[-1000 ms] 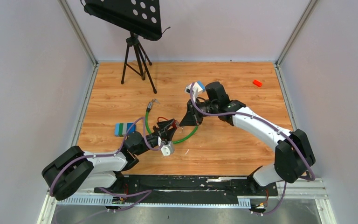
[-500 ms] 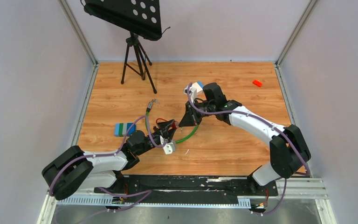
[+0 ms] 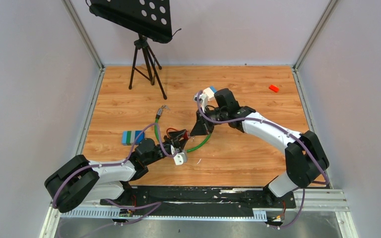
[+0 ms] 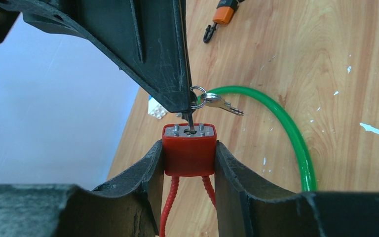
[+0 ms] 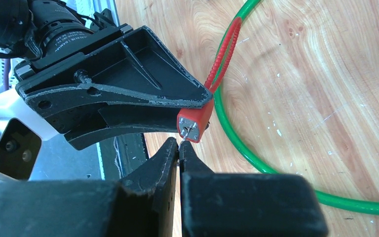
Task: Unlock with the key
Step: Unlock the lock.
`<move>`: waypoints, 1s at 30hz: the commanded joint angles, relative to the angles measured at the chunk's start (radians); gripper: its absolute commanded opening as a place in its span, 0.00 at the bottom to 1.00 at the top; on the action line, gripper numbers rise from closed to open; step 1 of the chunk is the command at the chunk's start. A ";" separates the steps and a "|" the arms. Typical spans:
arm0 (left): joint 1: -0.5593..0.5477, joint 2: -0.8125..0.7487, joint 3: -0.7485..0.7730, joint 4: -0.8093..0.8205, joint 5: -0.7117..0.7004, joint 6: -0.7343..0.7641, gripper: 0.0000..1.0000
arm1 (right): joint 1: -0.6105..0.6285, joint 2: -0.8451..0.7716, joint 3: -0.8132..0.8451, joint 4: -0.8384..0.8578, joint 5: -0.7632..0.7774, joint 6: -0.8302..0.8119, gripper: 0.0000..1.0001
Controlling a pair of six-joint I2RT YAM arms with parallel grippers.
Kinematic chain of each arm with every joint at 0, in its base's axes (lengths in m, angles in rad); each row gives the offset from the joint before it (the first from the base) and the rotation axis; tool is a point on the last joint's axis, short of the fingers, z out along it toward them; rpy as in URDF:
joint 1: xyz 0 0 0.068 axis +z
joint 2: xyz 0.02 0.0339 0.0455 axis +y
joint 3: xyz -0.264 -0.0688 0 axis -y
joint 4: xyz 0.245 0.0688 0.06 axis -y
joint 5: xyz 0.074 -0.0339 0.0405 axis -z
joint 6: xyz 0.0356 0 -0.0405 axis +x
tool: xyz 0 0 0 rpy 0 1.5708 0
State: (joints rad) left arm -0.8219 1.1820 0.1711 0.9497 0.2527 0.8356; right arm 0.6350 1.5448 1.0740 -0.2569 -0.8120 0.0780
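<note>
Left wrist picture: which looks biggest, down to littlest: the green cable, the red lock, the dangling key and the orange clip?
1. green cable
2. red lock
3. dangling key and orange clip: about alike; the clip is farther off and cut by the edge.

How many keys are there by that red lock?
2: one key has its tip in the red padlock, the other key dangles from the ring beside it. More may be hidden.

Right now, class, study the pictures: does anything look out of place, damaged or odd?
Nothing is askew: the red padlock sits square in the left end effector, the key meeting its keyhole. Only white scuffs mark the table beside the green cable.
</note>
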 commanded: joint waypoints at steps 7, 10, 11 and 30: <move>-0.019 -0.021 0.030 0.161 0.093 -0.116 0.00 | 0.031 -0.046 -0.049 0.108 0.070 -0.090 0.00; -0.017 -0.018 0.032 0.187 0.072 -0.144 0.00 | 0.031 -0.059 -0.082 0.144 0.087 -0.048 0.00; -0.017 -0.018 0.031 0.192 0.070 -0.149 0.00 | 0.031 -0.060 -0.089 0.151 0.090 -0.036 0.00; -0.017 -0.018 0.065 0.142 0.070 -0.229 0.00 | 0.031 0.002 -0.049 0.184 0.101 0.040 0.00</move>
State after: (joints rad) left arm -0.8215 1.1824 0.1715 0.9470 0.2329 0.6292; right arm 0.6540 1.4994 0.9661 -0.1078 -0.7433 0.1108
